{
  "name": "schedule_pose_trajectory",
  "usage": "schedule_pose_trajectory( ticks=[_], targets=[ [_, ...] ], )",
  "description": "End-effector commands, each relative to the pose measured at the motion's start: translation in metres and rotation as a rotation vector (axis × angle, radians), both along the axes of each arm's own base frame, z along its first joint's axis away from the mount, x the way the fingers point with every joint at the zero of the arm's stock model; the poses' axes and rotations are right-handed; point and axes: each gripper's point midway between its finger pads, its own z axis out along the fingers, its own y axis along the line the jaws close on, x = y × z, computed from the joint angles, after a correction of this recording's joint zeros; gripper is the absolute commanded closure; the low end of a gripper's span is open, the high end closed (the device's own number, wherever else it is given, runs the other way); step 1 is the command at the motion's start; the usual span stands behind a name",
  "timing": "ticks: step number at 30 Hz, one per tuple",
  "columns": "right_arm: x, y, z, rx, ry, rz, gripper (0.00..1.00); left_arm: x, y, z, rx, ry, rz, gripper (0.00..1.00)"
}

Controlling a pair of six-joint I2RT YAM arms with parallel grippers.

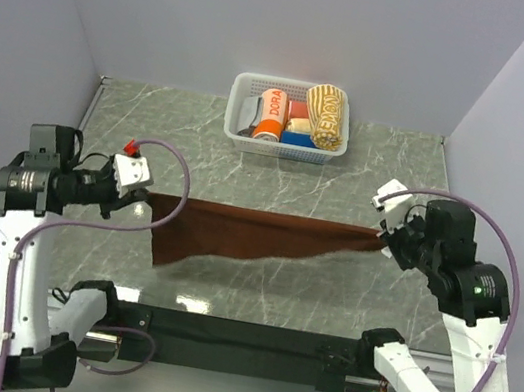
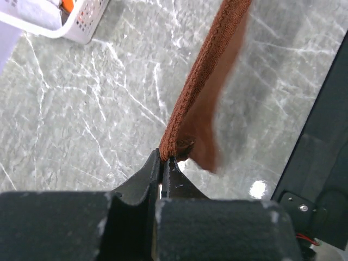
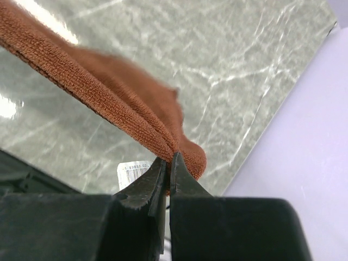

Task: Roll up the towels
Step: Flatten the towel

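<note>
The rust-brown towel (image 1: 255,237) hangs stretched above the marble table between my two grippers, its lower edge sagging at the left. My left gripper (image 1: 147,204) is shut on the towel's left corner (image 2: 173,142). My right gripper (image 1: 383,240) is shut on its right corner (image 3: 168,142); a white label (image 3: 133,172) hangs under that corner. The cream-yellow towel with orange lettering (image 1: 324,117) lies rolled in the white basket (image 1: 240,103) at the back.
The basket also holds an orange "DORA" roll (image 1: 273,115) and small red and blue rolls. It shows in the left wrist view (image 2: 81,24) too. A black bar (image 1: 238,334) runs along the table's near edge. Walls close in left, right and back.
</note>
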Motion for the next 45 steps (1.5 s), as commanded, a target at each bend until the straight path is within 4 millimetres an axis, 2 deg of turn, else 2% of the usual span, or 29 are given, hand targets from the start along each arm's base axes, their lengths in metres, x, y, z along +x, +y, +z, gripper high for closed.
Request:
schedule_pose_trajectory(
  ticks=[1, 4, 5, 7, 8, 9, 11, 12, 13, 14, 15, 16, 17, 18, 19, 20, 21, 23, 24, 26, 28, 31, 32, 35, 39, 40, 45],
  targets=[
    [-0.009, -0.025, -0.009, -0.122, 0.074, -0.06, 1.0, -0.004, 0.006, 0.0, 0.008, 0.031, 0.047, 1.0],
    [0.011, -0.023, -0.024, -0.157, 0.105, -0.051, 1.0, 0.011, 0.007, -0.013, -0.038, 0.128, 0.07, 0.99],
    [0.025, -0.021, -0.027, -0.158, 0.089, -0.055, 1.0, 0.023, 0.011, -0.024, -0.064, 0.21, 0.114, 0.99],
    [0.048, -0.017, -0.045, -0.179, 0.15, -0.054, 1.0, 0.05, 0.019, -0.036, -0.074, 0.236, 0.167, 0.99],
    [0.064, -0.015, -0.048, -0.18, 0.138, -0.063, 1.0, 0.063, 0.022, -0.051, -0.095, 0.309, 0.194, 0.99],
    [0.078, -0.011, -0.065, -0.195, 0.195, -0.057, 1.0, 0.078, 0.025, -0.055, -0.098, 0.298, 0.204, 0.99],
    [0.108, -0.004, -0.076, -0.188, 0.181, -0.057, 1.0, 0.1, 0.026, -0.081, -0.149, 0.394, 0.235, 0.98],
    [0.123, 0.001, -0.096, -0.196, 0.229, -0.056, 1.0, 0.109, 0.028, -0.09, -0.161, 0.416, 0.249, 0.97],
    [0.134, 0.004, -0.105, -0.193, 0.24, -0.063, 1.0, 0.131, 0.032, -0.108, -0.175, 0.431, 0.257, 0.95],
    [0.153, 0.008, -0.106, -0.177, 0.218, -0.086, 1.0, 0.143, 0.032, -0.117, -0.201, 0.466, 0.285, 0.94],
    [0.168, 0.006, -0.133, -0.214, 0.281, -0.118, 0.89, 0.159, 0.036, -0.121, -0.206, 0.462, 0.303, 0.82],
    [0.178, 0.007, -0.144, -0.219, 0.302, -0.136, 0.81, 0.18, 0.044, -0.127, -0.198, 0.442, 0.331, 0.74],
    [0.199, 0.006, -0.138, -0.203, 0.279, -0.196, 0.7, 0.193, 0.052, -0.154, -0.216, 0.547, 0.399, 0.7],
    [0.207, 0.0, -0.158, -0.229, 0.334, -0.233, 0.53, 0.202, 0.061, -0.16, -0.224, 0.576, 0.433, 0.59],
    [0.212, -0.006, -0.157, -0.217, 0.346, -0.265, 0.51, 0.222, 0.072, -0.161, -0.234, 0.588, 0.463, 0.38],
    [0.218, -0.014, -0.145, -0.176, 0.342, -0.308, 0.49, 0.223, 0.084, -0.158, -0.26, 0.619, 0.505, 0.34],
    [0.22, -0.019, -0.136, -0.148, 0.329, -0.325, 0.27, 0.225, 0.09, -0.154, -0.27, 0.613, 0.512, 0.3],
    [0.215, -0.026, -0.126, -0.123, 0.325, -0.341, 0.25, 0.226, 0.1, -0.139, -0.268, 0.563, 0.528, 0.27],
    [0.212, -0.03, -0.118, -0.111, 0.314, -0.352, 0.24, 0.22, 0.097, -0.141, -0.261, 0.566, 0.516, 0.29],
    [0.198, -0.027, -0.117, -0.081, 0.356, -0.342, 0.24, 0.213, 0.088, -0.134, -0.253, 0.549, 0.501, 0.35],
    [0.184, -0.018, -0.119, -0.043, 0.399, -0.314, 0.31, 0.2, 0.074, -0.135, -0.258, 0.569, 0.467, 0.44],
    [0.157, -0.005, -0.14, 0.022, 0.528, -0.308, 0.49, 0.196, 0.051, -0.154, -0.236, 0.616, 0.485, 0.5],
    [0.154, 0.0, -0.148, 0.041, 0.56, -0.304, 0.6, 0.199, 0.047, -0.158, -0.238, 0.62, 0.497, 0.52],
    [0.154, 0.003, -0.164, 0.061, 0.598, -0.335, 0.74, 0.205, 0.029, -0.168, -0.265, 0.663, 0.496, 0.6],
    [0.165, 0.002, -0.178, 0.071, 0.61, -0.38, 0.77, 0.202, 0.006, -0.175, -0.294, 0.758, 0.445, 0.69],
    [0.172, 0.001, -0.179, 0.077, 0.598, -0.397, 0.77, 0.2, 0.002, -0.183, -0.292, 0.792, 0.448, 0.69],
    [0.194, 0.003, -0.195, 0.105, 0.615, -0.444, 0.78, 0.204, 0.002, -0.206, -0.293, 0.862, 0.489, 0.72]
  ],
)
